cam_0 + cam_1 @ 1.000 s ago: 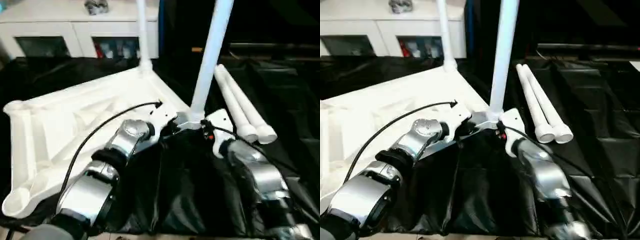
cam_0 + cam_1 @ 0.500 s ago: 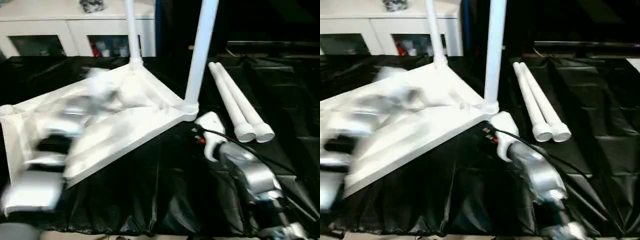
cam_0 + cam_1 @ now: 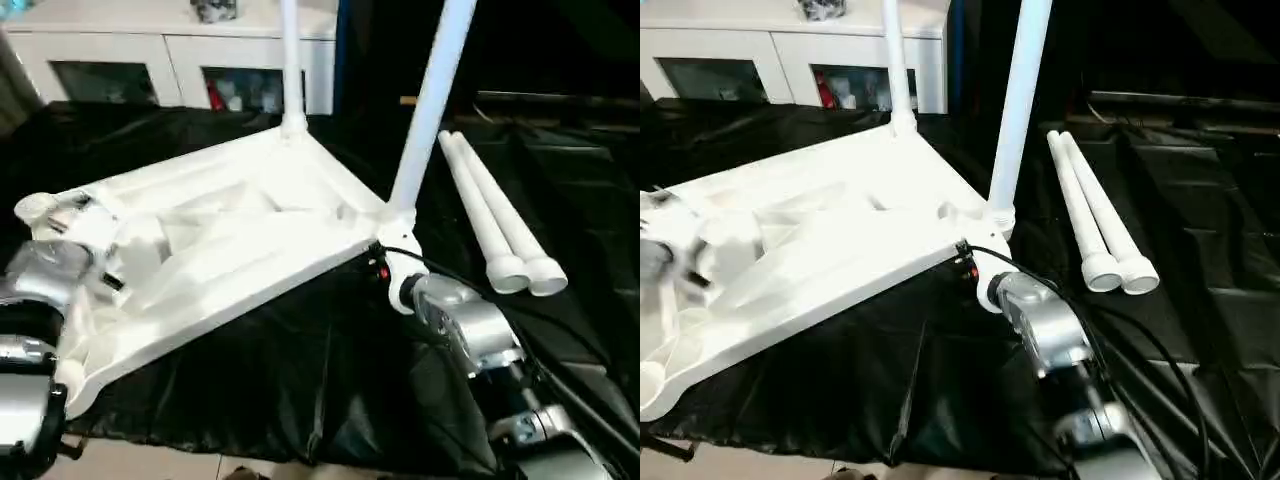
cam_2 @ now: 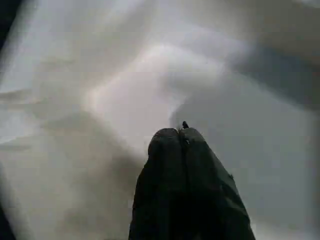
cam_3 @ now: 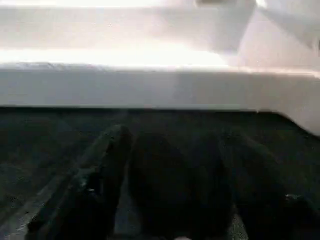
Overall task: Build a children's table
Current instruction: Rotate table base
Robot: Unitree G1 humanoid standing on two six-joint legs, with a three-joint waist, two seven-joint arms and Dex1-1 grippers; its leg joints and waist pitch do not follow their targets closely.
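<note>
Two legs (image 3: pixel 1015 110) now stand up in the tabletop (image 3: pixel 820 245), one at its far corner, one at the near right corner. A second ago both my grippers were bunched at that near right socket; now they're off it, so I read that leg as seated and released.

Tabletop lies ribs-up and skewed across the black-covered desk (image 3: pixel 940 400), its left end reaching the desk's left edge. Two spare legs (image 3: pixel 1100 225) lie side by side near the desk's right side, touching each other, apart from the tabletop.

Left gripper (image 4: pixel 179 134): swung out from the near right corner to the tabletop's left end, fingers pressed together, empty, hovering over the ribs. From the wrist view I can't tell if the tips touch plastic.

Right gripper (image 5: pixel 172 150): pulled back just below the tabletop's near edge, beside the seated leg, fingers spread, holding nothing, over the black cover.

Meaning: half the legs are in, two sockets on the left end are open. My guess at next is turning the tabletop, with the left at its left end while the right stays at the near edge.
</note>
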